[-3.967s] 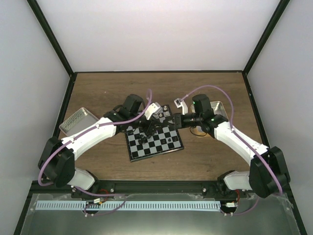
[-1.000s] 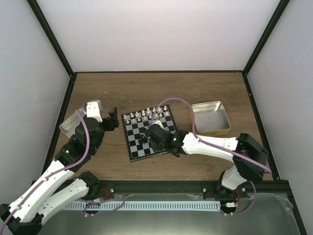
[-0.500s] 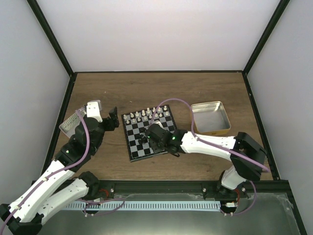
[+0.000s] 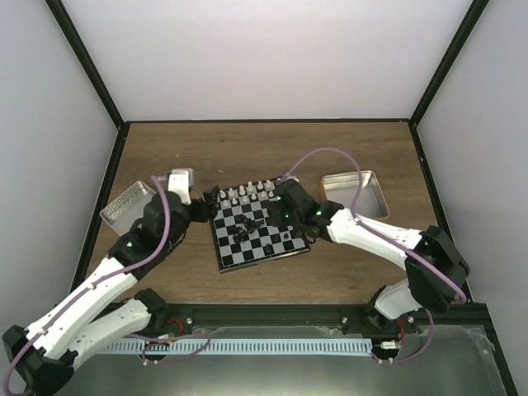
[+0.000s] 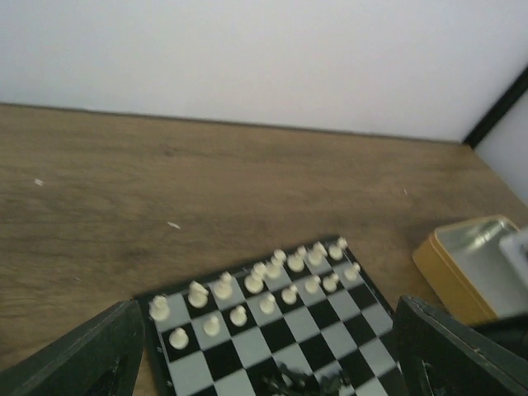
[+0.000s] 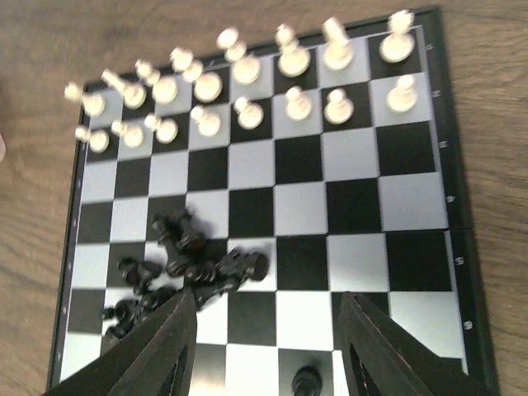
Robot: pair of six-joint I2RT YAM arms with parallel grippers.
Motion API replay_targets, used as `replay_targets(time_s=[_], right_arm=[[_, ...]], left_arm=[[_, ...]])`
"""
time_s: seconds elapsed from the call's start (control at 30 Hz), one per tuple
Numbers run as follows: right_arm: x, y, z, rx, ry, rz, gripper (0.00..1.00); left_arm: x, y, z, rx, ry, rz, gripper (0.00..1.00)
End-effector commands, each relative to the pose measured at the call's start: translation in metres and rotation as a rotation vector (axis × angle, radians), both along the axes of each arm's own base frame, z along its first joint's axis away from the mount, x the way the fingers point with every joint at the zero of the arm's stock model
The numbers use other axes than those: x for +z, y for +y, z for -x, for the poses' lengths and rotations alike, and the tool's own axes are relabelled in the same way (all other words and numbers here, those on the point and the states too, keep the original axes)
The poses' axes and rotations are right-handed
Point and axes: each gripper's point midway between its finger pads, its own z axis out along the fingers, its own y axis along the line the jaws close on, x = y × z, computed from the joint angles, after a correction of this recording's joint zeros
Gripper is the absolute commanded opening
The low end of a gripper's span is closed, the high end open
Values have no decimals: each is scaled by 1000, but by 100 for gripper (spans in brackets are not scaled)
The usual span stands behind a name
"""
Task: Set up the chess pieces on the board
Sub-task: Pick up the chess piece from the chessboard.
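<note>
The board (image 4: pixel 221 261) lies mid-table, seen also in the left wrist view (image 5: pixel 247 342) and the right wrist view (image 6: pixel 355 202). Several black chess pieces (image 4: pixel 246 228) lie tumbled in a heap on its left-middle squares (image 6: pixel 186 268) (image 5: pixel 301 382). One black piece (image 6: pixel 307 381) (image 4: pixel 286 238) stands alone near the front edge. My right gripper (image 6: pixel 268 355) (image 4: pixel 293 224) hovers open over the board's right side, the heap by its left finger. My left gripper (image 5: pixel 268 363) (image 4: pixel 206 205) is open at the board's left edge, holding nothing.
White pieces (image 4: pixel 247 194) (image 6: pixel 247 82) fill the two far rows of the board. A silvery tin (image 4: pixel 130 205) sits at the left table edge behind my left arm. A gold-sided open tin (image 4: pixel 356 198) (image 5: pixel 470 264) lies right of the board.
My left arm has swung right, up to the board's left edge. My right arm has shifted from the board's near side to its right side, and its jaws have spread a little wider.
</note>
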Motion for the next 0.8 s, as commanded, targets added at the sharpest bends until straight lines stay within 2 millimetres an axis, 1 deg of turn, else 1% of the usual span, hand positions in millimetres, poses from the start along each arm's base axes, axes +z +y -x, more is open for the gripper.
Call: replay_targets(time_s=[0.0,0.07,0.17,0.23,0.27,0.3,0.37,0.4,0.5,0.63,0.67,0.77], right_arm=[[15,-19,-17,-98,-2,-162,50],[12,-32,-20,-132,8,-190,50],[8,-48,-23,-164,10,-216,50],[6,-54,-24,-170,18,-230,50],[4,-55,-23,-168,21,-236,50],[3,-55,-23,-163,24,-241,50],[-1,-56,-22,-153,29,-244,50],[-2,-55,-22,-148,31,-244,50],[-6,-55,-21,-141,44,-244,50],[-10,-56,-18,-134,49,-246,50],[-11,-57,-17,-136,50,-243,50],[-12,-59,-17,-140,48,-239,50]], left_arm=[[-32,-48,0,-207,100,31,83],[-50,-72,3,-324,161,23,81],[-77,-99,4,-441,264,-5,72],[-98,-113,3,-502,356,-48,57],[-114,-120,0,-518,423,-81,49],[-126,-125,-1,-531,477,-108,41],[-140,-131,-8,-523,544,-169,32],[-147,-133,-11,-513,569,-196,31],[-158,-141,-17,-520,603,-253,30],[-174,-151,-16,-552,647,-310,34],[-179,-151,-16,-547,668,-327,35],[-191,-142,-21,-463,724,-368,35]])
